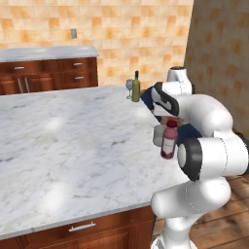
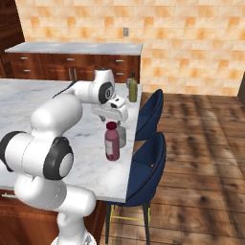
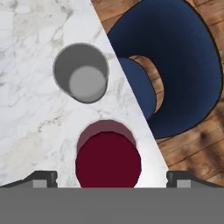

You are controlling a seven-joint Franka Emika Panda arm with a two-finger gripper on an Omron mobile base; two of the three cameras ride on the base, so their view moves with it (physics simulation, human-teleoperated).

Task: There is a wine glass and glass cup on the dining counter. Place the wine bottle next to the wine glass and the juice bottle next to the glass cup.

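The juice bottle point(image 2: 112, 141), dark red with a maroon cap, stands upright near the right edge of the dining counter point(image 1: 73, 141). The pale grey glass cup point(image 2: 121, 136) stands close beside it. My gripper point(image 2: 114, 114) hangs just above the cap, open and holding nothing. In the hand view the juice bottle point(image 3: 108, 159) sits between my gripper point(image 3: 111, 177) fingertips point(image 3: 43, 177), well clear of both, and the glass cup point(image 3: 81, 72) lies beyond it. At the counter's far corner the olive wine bottle point(image 1: 136, 86) stands right beside the wine glass point(image 1: 129, 87).
Two blue stools point(image 2: 149, 115) point(image 2: 146, 165) are tucked against the counter's right edge, over the wooden floor. A narrower marble worktop point(image 1: 48, 53) with wooden drawers runs along the tiled back wall. The counter edge point(image 3: 131, 100) passes close to the bottle and cup.
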